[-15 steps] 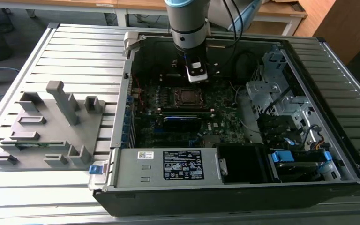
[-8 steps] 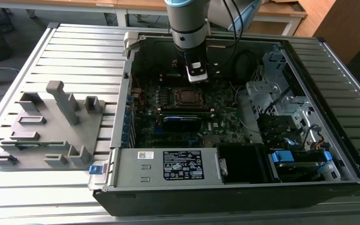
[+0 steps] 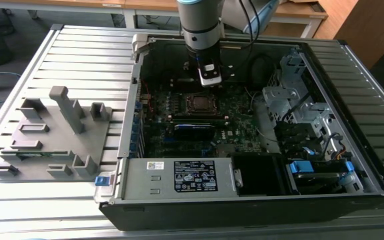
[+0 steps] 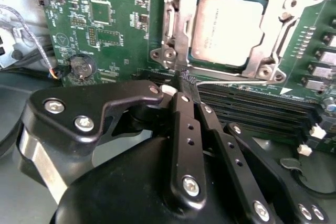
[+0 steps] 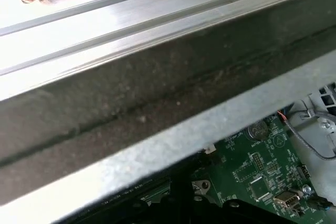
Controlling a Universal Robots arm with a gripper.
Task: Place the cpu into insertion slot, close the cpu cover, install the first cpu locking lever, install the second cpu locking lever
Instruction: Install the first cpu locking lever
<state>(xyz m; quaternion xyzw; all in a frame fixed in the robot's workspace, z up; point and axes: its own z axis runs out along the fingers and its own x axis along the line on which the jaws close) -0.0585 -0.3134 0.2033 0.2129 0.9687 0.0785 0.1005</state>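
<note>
The cpu (image 4: 227,30) sits under the flat cpu cover (image 4: 176,22); the pincer (image 3: 210,79), pinched shut and empty, hovers at twelve o'clock of the insertion slot (image 3: 199,103) in the exterior view, near enough to work its edge

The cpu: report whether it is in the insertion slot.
In: the second wrist view shows the cpu lying flat in the insertion slot, framed by the cpu cover.

cpu (image 4: 223,30) beneath cpu cover (image 4: 176,30), hand (image 4: 185,81) just beside cover, inside computer case (image 3: 245,212)
</note>
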